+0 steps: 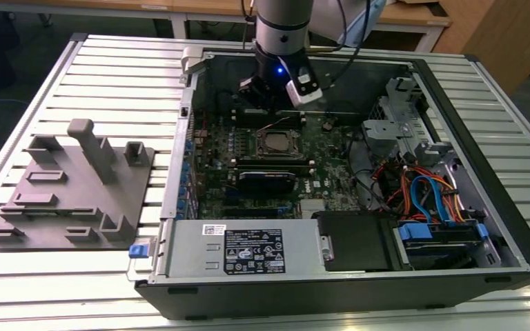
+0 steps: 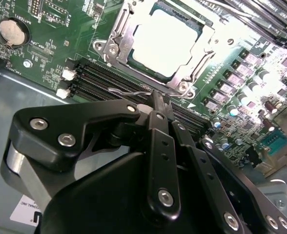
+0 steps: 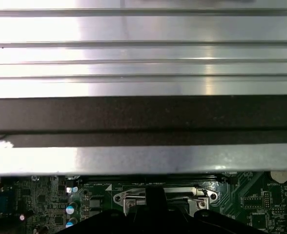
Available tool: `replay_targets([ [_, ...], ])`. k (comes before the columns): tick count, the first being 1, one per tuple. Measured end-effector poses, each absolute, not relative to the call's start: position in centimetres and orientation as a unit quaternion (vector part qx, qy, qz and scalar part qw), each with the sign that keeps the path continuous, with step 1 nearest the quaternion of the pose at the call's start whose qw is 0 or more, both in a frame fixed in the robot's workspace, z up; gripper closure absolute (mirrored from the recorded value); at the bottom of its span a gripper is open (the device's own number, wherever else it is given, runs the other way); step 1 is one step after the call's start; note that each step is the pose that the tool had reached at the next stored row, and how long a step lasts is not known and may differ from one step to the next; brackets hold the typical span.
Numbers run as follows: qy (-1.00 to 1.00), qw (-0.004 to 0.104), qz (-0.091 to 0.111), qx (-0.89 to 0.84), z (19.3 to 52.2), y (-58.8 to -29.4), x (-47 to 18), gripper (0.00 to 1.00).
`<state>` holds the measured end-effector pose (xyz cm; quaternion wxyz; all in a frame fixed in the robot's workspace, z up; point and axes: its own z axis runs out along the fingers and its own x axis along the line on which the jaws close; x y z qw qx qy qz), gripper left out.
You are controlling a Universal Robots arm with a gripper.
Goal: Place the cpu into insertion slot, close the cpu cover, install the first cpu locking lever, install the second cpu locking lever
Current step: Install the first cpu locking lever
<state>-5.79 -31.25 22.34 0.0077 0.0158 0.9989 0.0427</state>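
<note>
The cpu lies flat in the insertion slot with its silver face up, and the pin field is hidden beneath it. The silver cpu cover is down around the chip. A thin wire locking lever runs along the socket's edge closest to my gripper. The fingers are shut together with their tip right at this lever; whether they pinch it I cannot tell. In the exterior view the gripper hangs inside the open computer case, just behind the cpu. The first wrist view has the cover behind the dark fingers.
Black memory slots lie between gripper and socket, with a coin battery and capacitors nearby. The case wall rises close behind. Drive bays and cables are at the exterior view's right, a grey fixture at its left.
</note>
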Motion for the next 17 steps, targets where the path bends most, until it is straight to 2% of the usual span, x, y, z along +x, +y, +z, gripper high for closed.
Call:
replay_targets([
  [17, 0.999, 0.007, 0.042, 0.006, 22.09, -31.01, -4.98, 0.89],
])
